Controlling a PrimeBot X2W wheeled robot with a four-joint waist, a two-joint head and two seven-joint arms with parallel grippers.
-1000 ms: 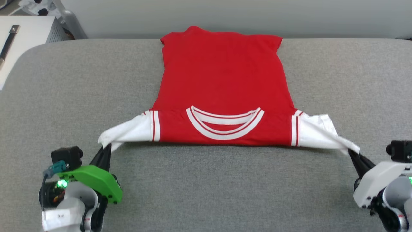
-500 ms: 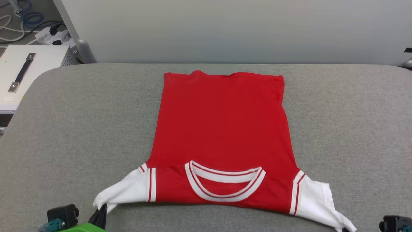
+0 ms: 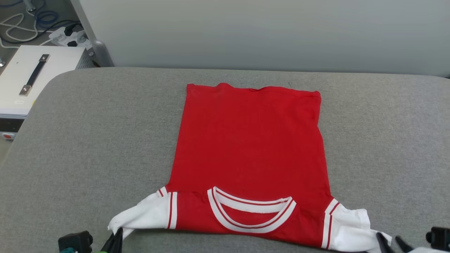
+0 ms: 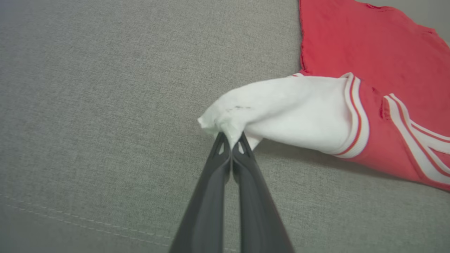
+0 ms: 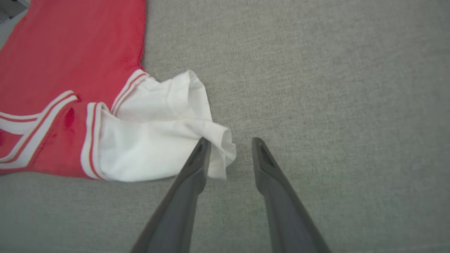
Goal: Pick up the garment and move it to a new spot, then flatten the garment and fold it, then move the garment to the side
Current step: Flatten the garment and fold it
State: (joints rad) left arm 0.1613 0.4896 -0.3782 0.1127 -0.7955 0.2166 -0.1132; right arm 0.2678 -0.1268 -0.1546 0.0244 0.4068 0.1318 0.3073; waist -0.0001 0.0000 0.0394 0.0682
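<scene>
The garment (image 3: 251, 147), a red T-shirt with white sleeves and a striped collar, lies flat on the grey surface with its collar toward me. In the left wrist view my left gripper (image 4: 231, 138) is shut on the tip of the white left sleeve (image 4: 281, 109), which is pulled into a point; its fingers (image 3: 114, 240) rise at the head view's bottom edge. My right gripper (image 5: 230, 144) stands open, and the crumpled right sleeve (image 5: 158, 137) lies loose on the surface, its edge against the left finger. That gripper (image 3: 392, 242) is at the lower right of the head view.
The grey padded surface (image 3: 88, 140) spreads wide on both sides of the shirt. A white box with a black handle (image 3: 35, 75) stands off its far left corner, with cables on the floor behind. A pale wall runs along the back.
My right gripper has opened and let go of the right sleeve, which has slumped onto the surface. The head camera has tilted up, so the shirt and grippers sit lower in view.
</scene>
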